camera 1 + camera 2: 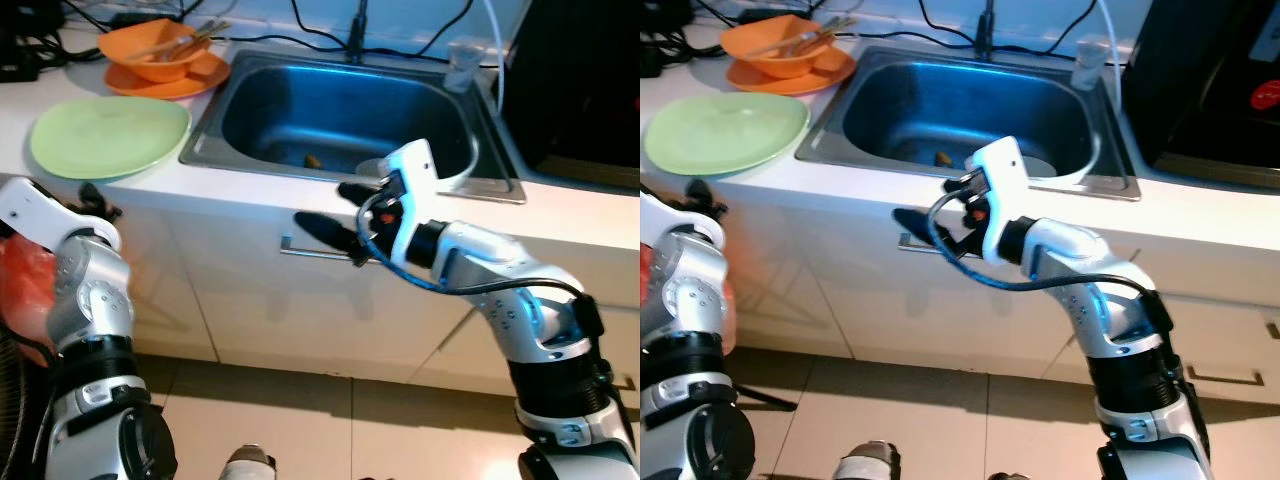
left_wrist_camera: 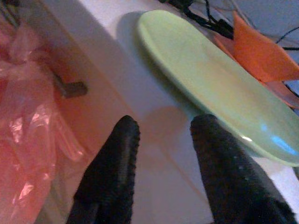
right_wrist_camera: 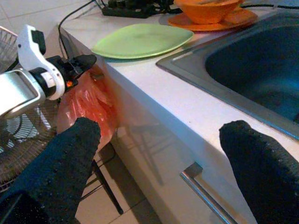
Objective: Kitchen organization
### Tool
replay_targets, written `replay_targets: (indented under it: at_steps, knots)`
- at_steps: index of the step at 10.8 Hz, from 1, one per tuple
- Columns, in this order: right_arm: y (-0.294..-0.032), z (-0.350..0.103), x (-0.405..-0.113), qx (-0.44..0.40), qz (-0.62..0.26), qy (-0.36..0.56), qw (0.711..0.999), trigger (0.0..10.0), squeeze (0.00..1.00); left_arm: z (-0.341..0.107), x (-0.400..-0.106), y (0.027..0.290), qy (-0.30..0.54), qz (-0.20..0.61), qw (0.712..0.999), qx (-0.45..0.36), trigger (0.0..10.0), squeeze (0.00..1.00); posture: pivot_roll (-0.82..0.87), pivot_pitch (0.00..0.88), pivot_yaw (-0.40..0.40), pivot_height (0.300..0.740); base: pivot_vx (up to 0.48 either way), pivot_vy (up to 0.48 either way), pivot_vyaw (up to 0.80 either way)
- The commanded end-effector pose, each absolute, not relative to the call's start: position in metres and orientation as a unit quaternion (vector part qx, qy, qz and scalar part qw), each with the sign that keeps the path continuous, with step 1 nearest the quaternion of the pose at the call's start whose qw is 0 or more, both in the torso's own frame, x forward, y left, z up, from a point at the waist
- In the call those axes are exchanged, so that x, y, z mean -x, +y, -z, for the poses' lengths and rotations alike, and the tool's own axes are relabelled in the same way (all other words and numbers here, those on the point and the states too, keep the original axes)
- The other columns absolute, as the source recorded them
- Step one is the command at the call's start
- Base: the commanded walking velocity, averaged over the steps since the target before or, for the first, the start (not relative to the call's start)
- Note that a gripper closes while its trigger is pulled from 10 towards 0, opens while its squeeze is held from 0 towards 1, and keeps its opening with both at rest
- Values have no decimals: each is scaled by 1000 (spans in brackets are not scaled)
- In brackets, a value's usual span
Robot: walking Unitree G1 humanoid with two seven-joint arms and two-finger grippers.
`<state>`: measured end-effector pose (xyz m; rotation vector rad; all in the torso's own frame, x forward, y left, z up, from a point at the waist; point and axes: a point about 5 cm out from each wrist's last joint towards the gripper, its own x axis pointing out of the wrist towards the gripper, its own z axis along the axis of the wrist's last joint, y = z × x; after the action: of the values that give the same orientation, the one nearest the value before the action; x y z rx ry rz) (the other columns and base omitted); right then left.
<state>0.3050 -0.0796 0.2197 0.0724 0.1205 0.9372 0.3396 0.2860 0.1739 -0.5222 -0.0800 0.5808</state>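
Just beyond left claw (image 2: 161, 154): green plate (image 2: 219, 88).

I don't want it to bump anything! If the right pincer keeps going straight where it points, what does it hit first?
Probably the left pincer, held at the counter's front edge by the red plastic bag. Depth is unclear.

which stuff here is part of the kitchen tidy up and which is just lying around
Part of the job: green plate, orange bowl on orange plate, sink, drawer handle, left gripper, right gripper.

Lying about: red plastic bag, cables, fan.
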Motion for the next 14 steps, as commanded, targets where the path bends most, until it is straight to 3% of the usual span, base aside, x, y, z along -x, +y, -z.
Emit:
replay_targets:
  at_steps: [1, 3, 4, 5, 6, 10, 14]
  knots:
    - [-82, -224, -303, -35, -449, 50, 891, 10000, 90, -177, -344, 279, -33, -275, 929, 245, 0, 0, 102, 101, -17, 740, 0, 0, 0]
    - [-83, -224, -302, -36, -448, 50, 892, 10000, 94, -175, -344, 278, -27, -274, 930, 245, 78, 0, 100, 101, -15, 740, 0, 0, 0]
    - [-84, -223, -302, -36, -446, 51, 893, 10000, 86, -176, -344, 276, -25, -268, 935, 233, 10000, 0, 98, 102, -13, 740, 0, 0, 0]
    - [-85, -222, -302, -35, -445, 52, 894, 10000, 90, -177, -343, 272, -27, -261, 939, 222, 10000, 0, 102, 103, -14, 740, 0, 0, 0]
    - [-85, -222, -302, -35, -445, 53, 894, 10000, 90, -175, -337, 267, -28, -262, 942, 207, 10000, 1000, 107, 105, -15, 740, 0, 0, 0]
    - [-83, -220, -302, -37, -449, 56, 891, 10000, 90, -182, -316, 264, -55, -266, 962, -13, 10000, 1000, 121, 107, -20, 740, 0, 0, 0]
    - [-81, -220, -302, -43, -453, 56, 889, 10000, 86, -182, -309, 261, -38, -262, 958, -108, 10000, 1000, 132, 101, -14, 740, 0, 0, 0]
